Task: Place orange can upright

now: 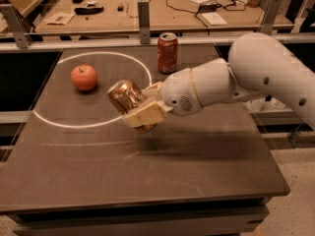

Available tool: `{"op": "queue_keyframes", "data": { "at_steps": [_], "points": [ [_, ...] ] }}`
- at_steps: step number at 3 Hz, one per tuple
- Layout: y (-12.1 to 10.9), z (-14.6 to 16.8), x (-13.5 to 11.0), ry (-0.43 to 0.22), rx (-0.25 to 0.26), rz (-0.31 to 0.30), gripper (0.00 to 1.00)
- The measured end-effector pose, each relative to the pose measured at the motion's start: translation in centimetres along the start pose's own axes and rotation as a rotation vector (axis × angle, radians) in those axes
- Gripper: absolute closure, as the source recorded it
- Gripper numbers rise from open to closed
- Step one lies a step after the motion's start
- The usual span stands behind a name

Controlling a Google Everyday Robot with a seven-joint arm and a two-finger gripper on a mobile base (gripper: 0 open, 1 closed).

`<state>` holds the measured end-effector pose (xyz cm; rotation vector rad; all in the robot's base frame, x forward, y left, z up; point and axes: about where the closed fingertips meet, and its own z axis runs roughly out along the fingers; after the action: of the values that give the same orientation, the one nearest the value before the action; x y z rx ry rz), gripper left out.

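Note:
The orange can point(126, 97) is an orange-gold aluminium can with a silver end facing up and to the left. It is tilted on its side and held above the dark table point(147, 181). My gripper point(143, 107) reaches in from the right on a white arm and is shut on the orange can, with cream fingers point(145, 116) on both sides of its body. The can hangs over the near right edge of a white circle point(59, 124) marked on the table.
A red soda can point(167, 52) stands upright at the table's back middle. A red apple point(84, 77) sits inside the white circle at left. A rail with metal posts runs behind the table, and a cluttered wooden desk point(147, 14) lies beyond.

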<state>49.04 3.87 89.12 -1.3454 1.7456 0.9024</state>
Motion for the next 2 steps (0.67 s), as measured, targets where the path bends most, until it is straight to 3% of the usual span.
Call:
{"op": "queue_keyframes", "data": {
  "at_steps": [1,2],
  "points": [
    [3.2,-2.8,-1.4,-0.208,-0.108,-0.067,1.0],
    [4.9,-4.7,-1.5,-0.287,-0.117,-0.144,1.0]
  ]
}}
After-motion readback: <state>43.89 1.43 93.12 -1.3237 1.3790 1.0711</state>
